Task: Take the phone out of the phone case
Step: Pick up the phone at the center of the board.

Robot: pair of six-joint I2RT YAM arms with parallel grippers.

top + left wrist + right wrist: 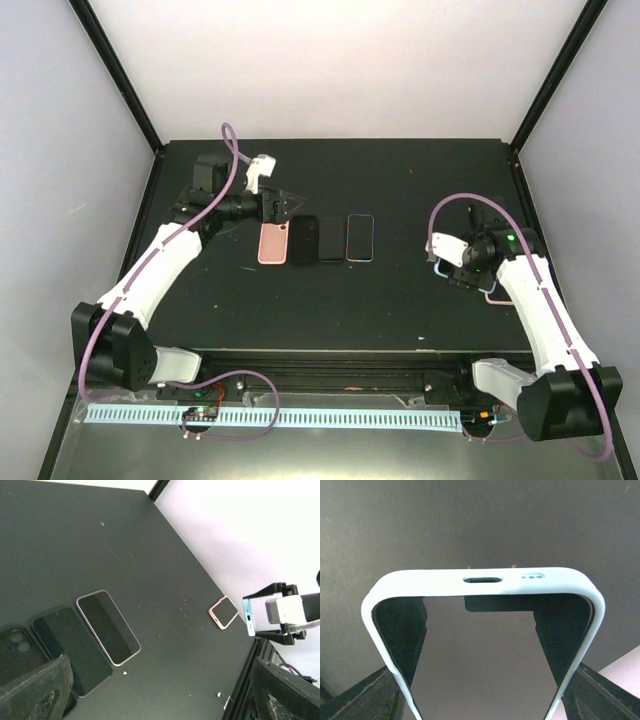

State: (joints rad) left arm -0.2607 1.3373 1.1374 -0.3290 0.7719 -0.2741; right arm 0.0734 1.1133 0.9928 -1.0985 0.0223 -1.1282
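My right gripper (447,268) is shut on a phone in a light blue case (480,580), holding it on edge above the mat. The dark screen fills the case between my fingers (370,695). The same cased phone shows far off in the left wrist view (248,616). A phone in a pink case (223,612) lies screen up just behind it, partly under the right arm (495,293). My left gripper (288,206) is open and empty, hovering over the row of items at the table's middle; its fingers (35,690) stand wide apart.
In a row at mid-table lie a pink case, back up (273,242), a black case (304,240), a black phone (330,240) and a silver-edged phone (360,237). The black mat (400,180) ends at a rail along the near edge.
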